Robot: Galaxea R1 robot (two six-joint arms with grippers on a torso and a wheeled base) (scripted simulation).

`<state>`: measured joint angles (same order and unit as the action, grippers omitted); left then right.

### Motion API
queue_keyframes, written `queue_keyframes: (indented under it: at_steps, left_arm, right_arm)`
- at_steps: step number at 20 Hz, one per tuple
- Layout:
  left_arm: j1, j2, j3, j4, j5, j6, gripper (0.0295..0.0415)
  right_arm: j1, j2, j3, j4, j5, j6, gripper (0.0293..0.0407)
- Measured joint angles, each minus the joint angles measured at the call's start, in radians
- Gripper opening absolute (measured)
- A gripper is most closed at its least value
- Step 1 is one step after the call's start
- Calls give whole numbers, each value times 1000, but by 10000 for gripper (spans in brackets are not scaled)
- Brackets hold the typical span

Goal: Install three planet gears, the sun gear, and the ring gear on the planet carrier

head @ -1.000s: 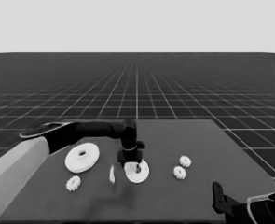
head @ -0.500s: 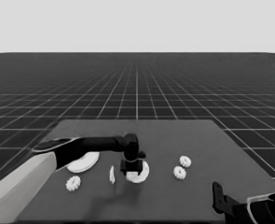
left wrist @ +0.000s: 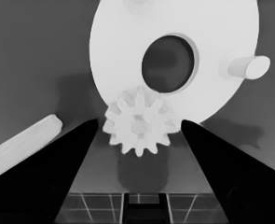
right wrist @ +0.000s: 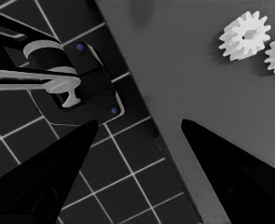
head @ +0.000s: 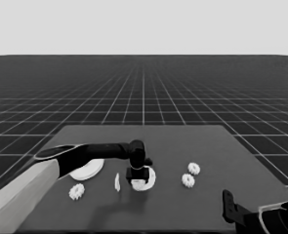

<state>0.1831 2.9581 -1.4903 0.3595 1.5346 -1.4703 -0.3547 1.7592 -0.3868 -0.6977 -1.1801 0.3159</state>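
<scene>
A dark table (head: 221,146) sits on a gridded floor under a pale blank band. The left arm reaches in over the table's middle, and the left gripper (head: 136,174) stands right above the smaller round part (head: 144,179). Its wrist view shows the 2 fingers (left wrist: 58,172) spread apart, with 1 small gear (left wrist: 139,125) lying between them untouched, at the edge of the smaller round part (left wrist: 127,51), beside its dark central hole. A short peg (left wrist: 249,66) sticks up from that part near its rim.

The larger round part (head: 87,169) lies to the left, partly behind the arm. A thin white piece (head: 117,182) stands between the 2 round parts, and another gear (head: 76,191) lies in front of the larger one. 2 more gears (head: 194,168) (head: 188,180) lie close together to the right.

The right gripper (right wrist: 139,140) waits at the table's near right corner, fingers apart and holding nothing, with those 2 gears (right wrist: 245,35) in its view.
</scene>
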Motion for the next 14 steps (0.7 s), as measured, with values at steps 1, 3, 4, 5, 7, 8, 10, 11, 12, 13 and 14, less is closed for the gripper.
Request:
queue_keyframes:
  at_steps: [1,3,4,5,7,8,10,11,12,13,14]
  left_arm:
    - [0,0,0,0,0,0,385]
    - [0,0,0,0,0,0,385]
    - [0,0,0,0,0,0,385]
    - [-59,-12,53,-63,21,-37,385]
    - [-134,-17,88,-131,31,-63,385]
    - [-150,-18,93,-147,31,-67,385]
    - [-164,-18,96,-161,32,-70,385]
    - [-167,-18,97,-165,31,-70,385]
    - [-168,-19,97,-167,31,-71,385]
    - [-169,-19,97,-168,31,-71,385]
    - [-170,-19,97,-168,31,-71,385]
  right_arm:
    - [0,0,0,0,0,0,385]
    - [0,0,0,0,0,0,385]
    - [0,0,0,0,0,0,385]
    - [0,0,0,0,0,0,385]
    - [0,0,0,0,0,0,385]
    - [0,0,0,0,0,0,385]
    - [0,0,0,0,0,0,385]
    - [0,0,0,0,0,0,385]
    - [0,0,0,0,0,0,385]
    - [0,0,0,0,0,0,385]
    - [0,0,0,0,0,0,385]
